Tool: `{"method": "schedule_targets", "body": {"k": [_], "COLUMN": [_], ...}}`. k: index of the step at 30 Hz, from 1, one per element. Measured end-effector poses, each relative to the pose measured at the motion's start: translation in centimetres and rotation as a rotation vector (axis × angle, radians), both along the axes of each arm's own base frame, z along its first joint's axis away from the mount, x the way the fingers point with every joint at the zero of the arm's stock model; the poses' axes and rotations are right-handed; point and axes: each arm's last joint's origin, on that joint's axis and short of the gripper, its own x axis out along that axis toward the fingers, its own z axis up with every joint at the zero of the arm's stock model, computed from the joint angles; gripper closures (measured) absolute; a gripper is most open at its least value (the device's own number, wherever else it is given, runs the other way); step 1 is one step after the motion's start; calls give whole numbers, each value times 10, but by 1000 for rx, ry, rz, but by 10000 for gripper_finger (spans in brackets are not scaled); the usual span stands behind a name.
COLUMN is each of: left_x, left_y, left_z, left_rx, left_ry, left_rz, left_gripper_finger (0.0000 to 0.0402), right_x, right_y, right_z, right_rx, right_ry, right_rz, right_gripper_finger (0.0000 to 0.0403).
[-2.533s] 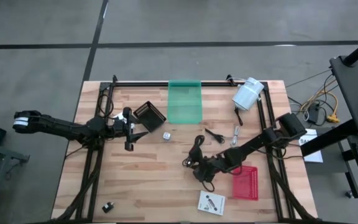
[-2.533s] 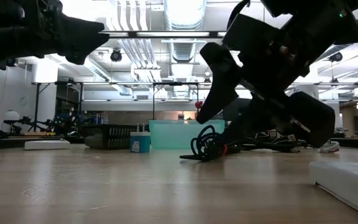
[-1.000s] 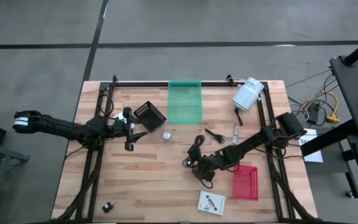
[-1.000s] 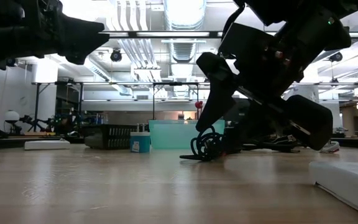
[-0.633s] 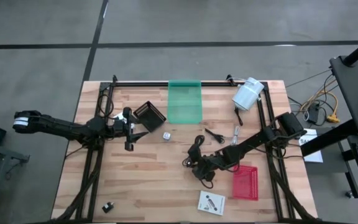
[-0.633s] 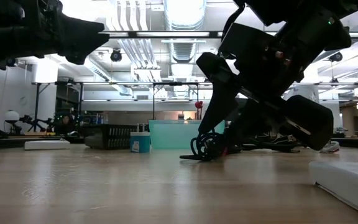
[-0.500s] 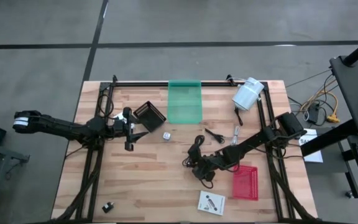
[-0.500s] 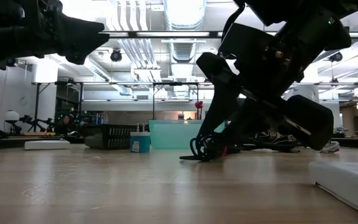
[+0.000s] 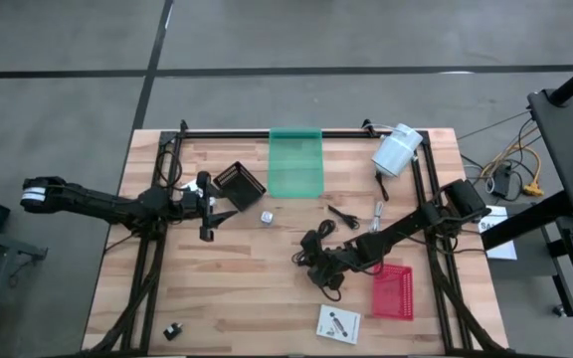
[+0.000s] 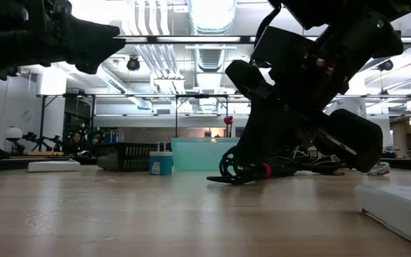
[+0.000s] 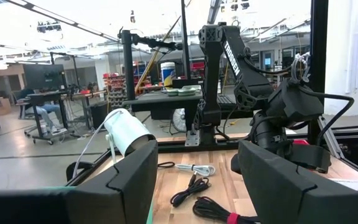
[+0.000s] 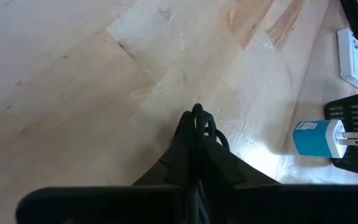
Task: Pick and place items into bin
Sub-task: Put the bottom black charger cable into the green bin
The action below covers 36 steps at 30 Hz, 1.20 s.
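Note:
The coiled black cable (image 9: pixel 318 237) lies near the table's middle, and my right gripper (image 9: pixel 316 259) is shut on it, reaching in from the right. A red tie (image 10: pixel 266 171) binds the coil. My left gripper (image 9: pixel 223 213) hovers open at the left, beside a black basket (image 9: pixel 239 182), and touches nothing. A small white-and-blue cube (image 9: pixel 266 216), a small bundled black cable (image 9: pixel 343 216) and a bundled white cable (image 9: pixel 377 216) lie flat on the wood. A flat white packet (image 9: pixel 338 323) and a small black piece (image 9: pixel 173 330) lie near the front edge. My right gripper pinches some strands of the cable's coil (image 12: pixel 197 116) between its two shut fingers (image 12: pixel 182 140). The fingers slant down from the table's right side. The coil's underside (image 10: pixel 223 178) rests on the table.
A green bin (image 9: pixel 294 162) stands at the far middle and a red basket (image 9: pixel 396 291) at the right front, beside my right arm. At the far right lie a white cylinder (image 9: pixel 396 149) and another black cable (image 9: pixel 381 186). Dark frame rails (image 9: pixel 421 189) run along the table's sides.
My right gripper has shut on the cable coil without moving from its place. The coil's upper loops have been drawn together and sit lower; the coil still rests on the table.

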Motion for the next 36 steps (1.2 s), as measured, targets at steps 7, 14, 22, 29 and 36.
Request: {"method": "schedule_targets", "body": {"k": [7, 14, 22, 29, 36], "left_x": [0, 0, 0, 0, 0], "left_y": [0, 0, 0, 0, 0], "left_z": [0, 0, 0, 0, 0], "left_rx": [0, 0, 0, 0, 0], "left_ry": [0, 0, 0, 0, -1], "left_rz": [0, 0, 0, 0, 0], "left_gripper_finger": [194, 194, 194, 194, 194], "right_x": [0, 4, 13, 18, 23], "right_y": [0, 1, 3, 3, 1], "right_z": [2, 9, 21, 29, 38], "right_rx": [-4, 2, -18, -19, -26], "right_ry": [-10, -37, -88, -148, -250], "right_rz": [-6, -10, -46, -168, -339], "right_gripper_finger": [388, 389, 389, 390, 390]}}
